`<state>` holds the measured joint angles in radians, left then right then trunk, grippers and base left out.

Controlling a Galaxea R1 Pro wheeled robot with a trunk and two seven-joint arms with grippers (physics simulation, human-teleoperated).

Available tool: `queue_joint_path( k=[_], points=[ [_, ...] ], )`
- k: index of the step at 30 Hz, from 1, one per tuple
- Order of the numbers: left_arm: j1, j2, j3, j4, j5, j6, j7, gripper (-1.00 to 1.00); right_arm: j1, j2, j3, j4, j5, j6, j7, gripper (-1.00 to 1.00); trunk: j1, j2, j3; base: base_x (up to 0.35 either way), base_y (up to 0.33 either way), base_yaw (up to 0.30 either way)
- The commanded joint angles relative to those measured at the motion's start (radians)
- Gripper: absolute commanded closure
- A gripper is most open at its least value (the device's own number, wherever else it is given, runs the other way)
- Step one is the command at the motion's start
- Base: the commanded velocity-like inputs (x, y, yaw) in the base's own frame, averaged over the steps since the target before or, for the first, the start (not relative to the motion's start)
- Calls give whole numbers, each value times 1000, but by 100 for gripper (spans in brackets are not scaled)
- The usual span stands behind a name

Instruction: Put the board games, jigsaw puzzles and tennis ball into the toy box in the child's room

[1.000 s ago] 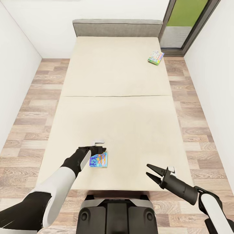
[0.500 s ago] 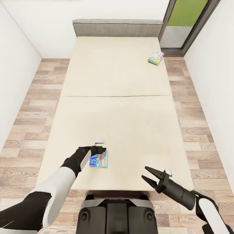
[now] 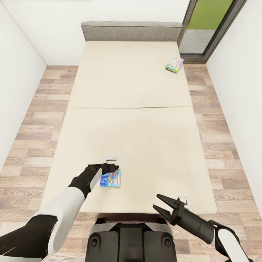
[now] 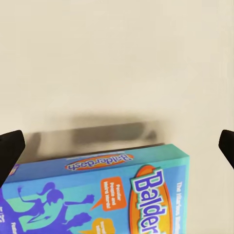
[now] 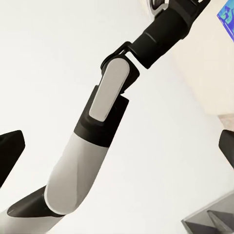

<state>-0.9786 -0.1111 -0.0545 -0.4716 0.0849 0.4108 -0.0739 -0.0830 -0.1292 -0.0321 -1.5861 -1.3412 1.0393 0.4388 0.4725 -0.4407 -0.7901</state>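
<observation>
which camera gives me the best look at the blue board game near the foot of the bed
The left wrist view: the blue board game lies close below the open left end effector, its print legible. The head view shows the whole box, small, on the bed. The right wrist view catches just a corner.

A large low bed point(image 3: 127, 120) with a plain beige mattress and a low grey headboard stood on a wood-plank floor point(image 3: 32, 120), a faint seam crossing the mattress midway. Two flat printed board-game boxes lay directly on it, well apart. A blue box with an orange label point(image 3: 110, 179) lay flat just beside the left claw point(image 3: 111, 167), near the foot edge. A pale green and blue box point(image 3: 174, 64) lay far beyond the right claw point(image 3: 159, 204), close to the headboard corner and the mattress edge.
</observation>
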Motion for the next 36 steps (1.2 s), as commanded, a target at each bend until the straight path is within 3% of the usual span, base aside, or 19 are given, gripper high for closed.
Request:
queue_joint_path(
  k=[1,36],
  points=[
    [0,1,-4,-1,9,5,2,-100,0,0,-1,0,9,3,9,-100,0,-1,-1,0,0,0],
    [0,3,-3,-5,9,-13,2,-100,2,-1,-12,0,8,2,6,-100,0,-1,-42,0,0,0]
  ],
)
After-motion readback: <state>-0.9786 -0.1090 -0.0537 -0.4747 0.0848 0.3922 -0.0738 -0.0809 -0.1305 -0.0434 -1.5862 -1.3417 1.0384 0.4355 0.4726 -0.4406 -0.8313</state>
